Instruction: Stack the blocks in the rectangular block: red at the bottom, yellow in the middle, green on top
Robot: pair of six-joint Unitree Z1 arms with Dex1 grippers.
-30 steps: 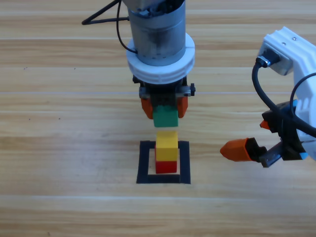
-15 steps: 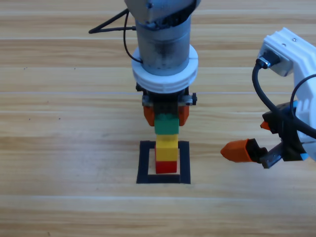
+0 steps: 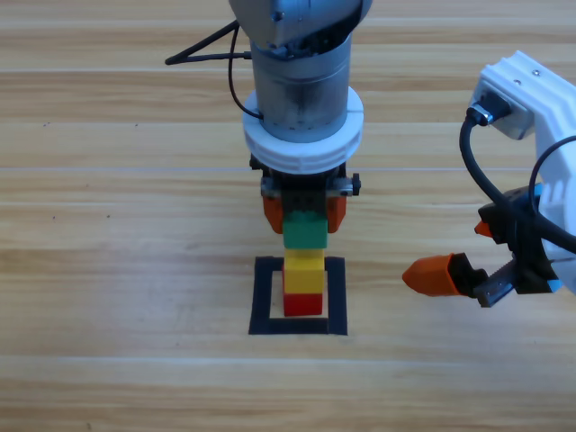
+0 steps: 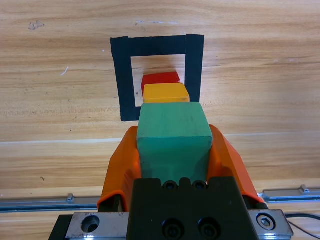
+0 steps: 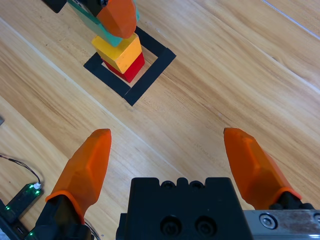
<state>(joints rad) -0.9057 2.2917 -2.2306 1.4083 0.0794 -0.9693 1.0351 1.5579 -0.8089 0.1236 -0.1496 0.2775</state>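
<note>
**Green nearly down on the stack**

Change: over the last second the left gripper (image 3: 304, 214) has carried green (image 3: 305, 230) forward and lower. It was short of the stack and clearly above it; now, in the high view, its lower edge meets the top of yellow (image 3: 304, 272). Whether it actually touches yellow I cannot tell; the right wrist view shows it right over yellow, slightly offset toward the arm. Judgement: last step of the task is under way, with only seating and release left. Alignment may need a small nudge before letting go.

Left gripper: jaws closed on green's two side faces, one orange finger on each side. Nothing else touched.

Stack: red (image 3: 303, 304) sits on the table (image 3: 108, 270) inside the tape square (image 3: 263, 297), toward its middle. Yellow rests squarely on red. Both are upright.

Right gripper (image 5: 175, 155): waits well off to the right of the square, jaws spread wide, holding nothing and unmoved across the frames.
</note>
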